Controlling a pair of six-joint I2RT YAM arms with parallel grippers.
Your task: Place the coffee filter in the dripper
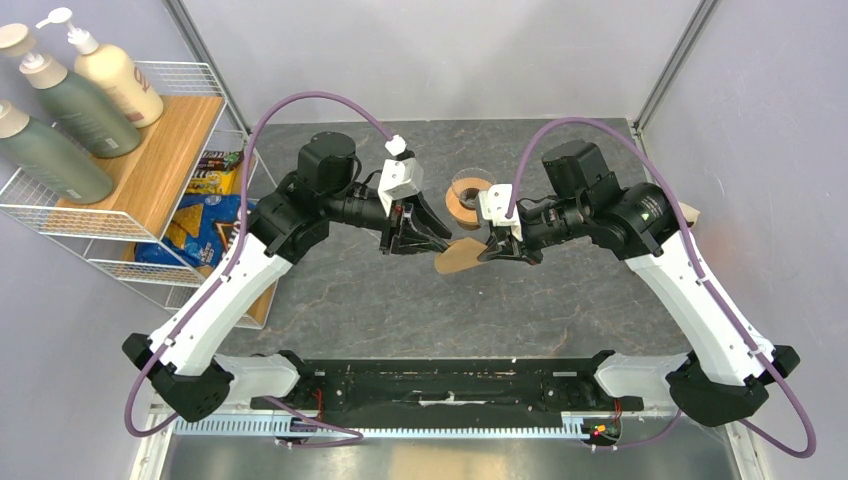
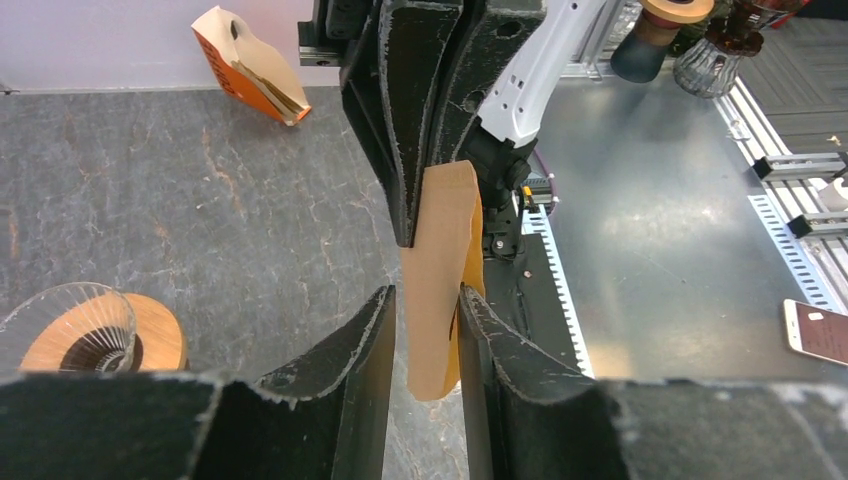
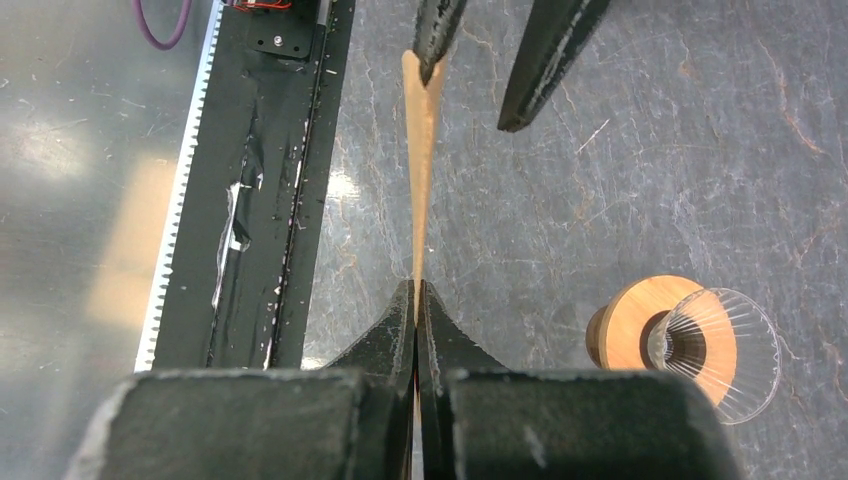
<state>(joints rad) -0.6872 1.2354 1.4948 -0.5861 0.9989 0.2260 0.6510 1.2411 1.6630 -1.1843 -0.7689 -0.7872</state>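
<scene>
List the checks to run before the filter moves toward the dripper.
1. Right tool gripping the coffee filter: ok, shut on it.
2. Left tool clear of the filter: not ok, open but straddling the paper.
3. Filter spread into a cone: not ok, it looks flat, edge-on in the right wrist view.
4. Dripper empty: ok, nothing inside the glass.
5. Filter over the dripper: not ok, it is held nearer the arm bases.
6. Dripper standing firm: cannot tell.

Right claw [image 3: 416, 292] tight on the edge-on coffee filter [image 3: 422, 150], left claw [image 3: 468, 100] at its far end, dripper [image 3: 690, 345] well apart.
</scene>
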